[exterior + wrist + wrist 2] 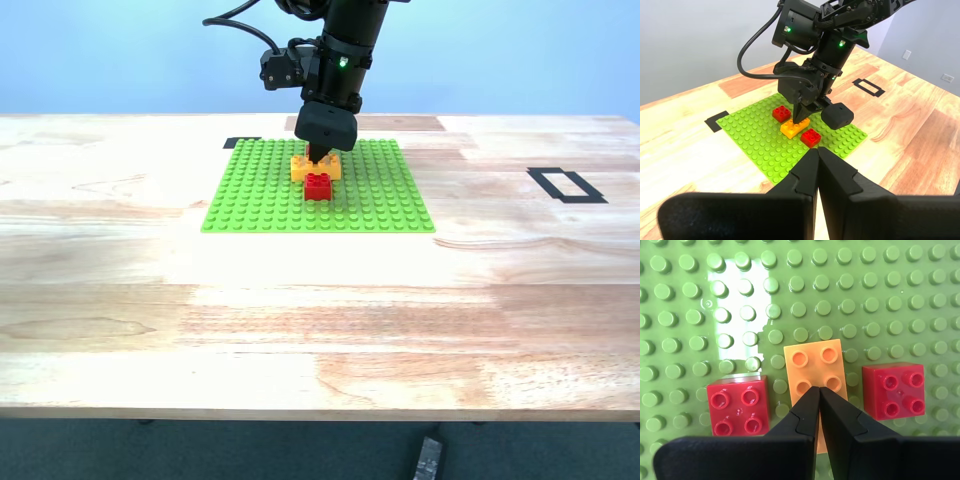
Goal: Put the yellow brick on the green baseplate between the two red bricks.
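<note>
The yellow brick (814, 371) sits on the green baseplate (880, 300), flanked by the two red bricks (738, 405); my second gripper (818, 392), tips pressed together, bears on it, probably seating it; my first gripper (817, 154) hangs closed, well away from the brick.

light: bright, even, from overhead | glare: white patch on the green baseplate (740, 295), pale sheen across the desk (300, 265) | shadows: soft, short | focus: near jaws slightly blurred
</note>
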Controlling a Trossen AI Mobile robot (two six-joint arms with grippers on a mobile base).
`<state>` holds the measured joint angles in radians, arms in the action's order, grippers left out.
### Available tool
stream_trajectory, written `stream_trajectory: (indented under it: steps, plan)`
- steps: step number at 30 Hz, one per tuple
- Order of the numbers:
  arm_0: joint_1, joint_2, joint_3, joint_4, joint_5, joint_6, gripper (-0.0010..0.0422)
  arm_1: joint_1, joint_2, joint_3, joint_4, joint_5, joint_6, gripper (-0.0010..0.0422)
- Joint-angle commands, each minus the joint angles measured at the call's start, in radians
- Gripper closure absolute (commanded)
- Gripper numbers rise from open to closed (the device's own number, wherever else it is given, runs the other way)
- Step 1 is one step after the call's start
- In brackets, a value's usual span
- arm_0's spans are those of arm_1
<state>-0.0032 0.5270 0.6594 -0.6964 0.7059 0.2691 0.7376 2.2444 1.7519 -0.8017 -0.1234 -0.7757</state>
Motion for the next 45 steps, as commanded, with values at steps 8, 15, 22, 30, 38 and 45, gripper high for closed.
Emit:
stream_trajectory:
  steps: [8, 15, 22, 30, 38, 45]
  plan:
    - [0.000, 0.000, 0.000, 0.003, 0.001, 0.000, 0.0413, -0.016, 0.008, -0.019, 0.038, 0.003, 0.048, 0.0405]
    - [0.000, 0.000, 0.000, 0.002, 0.000, 0.000, 0.0413, -0.041, 0.008, -0.020, 0.038, 0.000, 0.055, 0.0405]
    - [0.000, 0.000, 0.000, 0.003, 0.001, 0.000, 0.0413, -0.042, 0.007, -0.049, 0.051, -0.004, 0.051, 0.0405]
    - [0.000, 0.000, 0.000, -0.001, 0.000, 0.000, 0.0412, -0.035, 0.000, -0.125, 0.082, -0.001, 0.052, 0.0405]
    - [0.000, 0.000, 0.000, 0.005, 0.000, 0.000, 0.0413, -0.034, -0.042, -0.091, 0.093, 0.001, 0.053, 0.0405]
    - [0.000, 0.000, 0.000, 0.021, 0.000, 0.000, 0.0413, -0.048, -0.164, -0.038, 0.079, 0.010, 0.069, 0.0405]
